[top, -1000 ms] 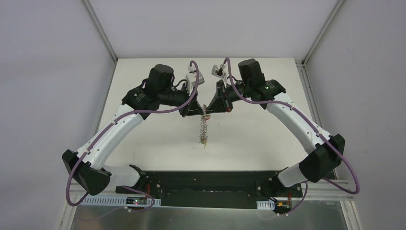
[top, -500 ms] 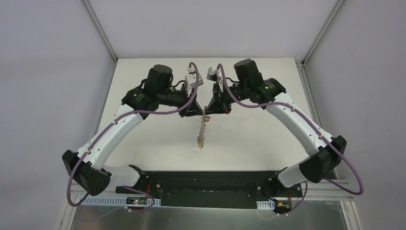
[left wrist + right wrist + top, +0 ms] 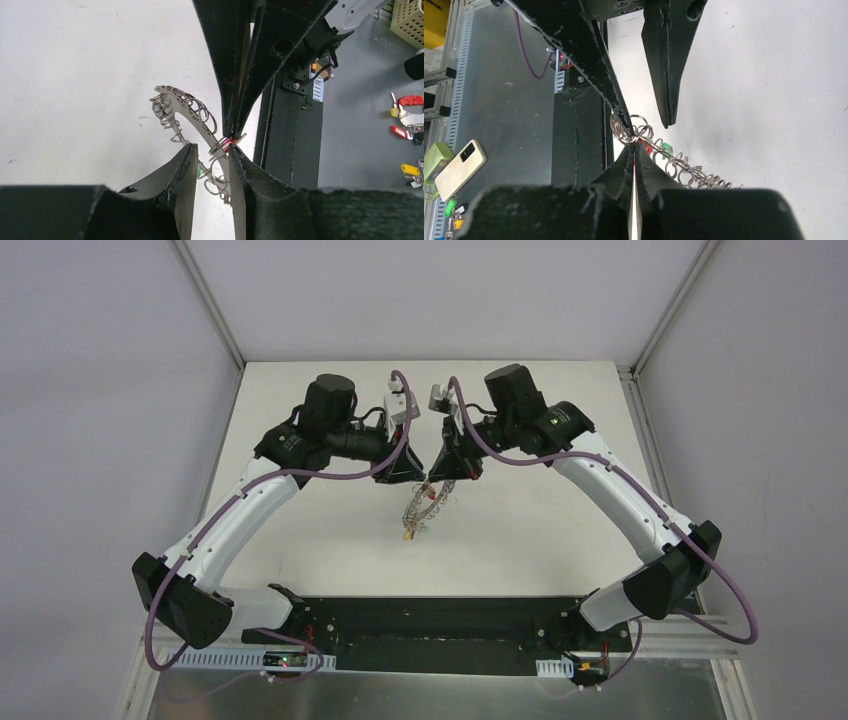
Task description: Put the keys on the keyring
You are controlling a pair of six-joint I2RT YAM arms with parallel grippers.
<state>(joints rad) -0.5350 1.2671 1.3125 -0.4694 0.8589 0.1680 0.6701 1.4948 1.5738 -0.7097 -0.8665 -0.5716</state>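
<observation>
The keyring (image 3: 418, 508), a grey ring with a coiled-wire rim, hangs tilted between the two gripper tips above the table's middle. My right gripper (image 3: 438, 478) is shut on a tiny red key (image 3: 647, 147) at the ring's top; its closed tips (image 3: 634, 145) show in the right wrist view. My left gripper (image 3: 417, 478) is open. The ring's strip (image 3: 192, 107) passes through the gap between its fingers (image 3: 212, 147) and lies against the right one. A green key (image 3: 666, 148) sits on the ring just beyond the red key (image 3: 228, 144).
The black base plate (image 3: 430, 625) runs along the table's near edge. Below the table, spare keys (image 3: 407, 107) and a basket (image 3: 410, 20) lie on the grey floor. A phone (image 3: 460, 168) lies there too.
The keyring hung straight down before; its lower end has now swung up and left. Both grippers have shifted slightly left and stay together at its top.
</observation>
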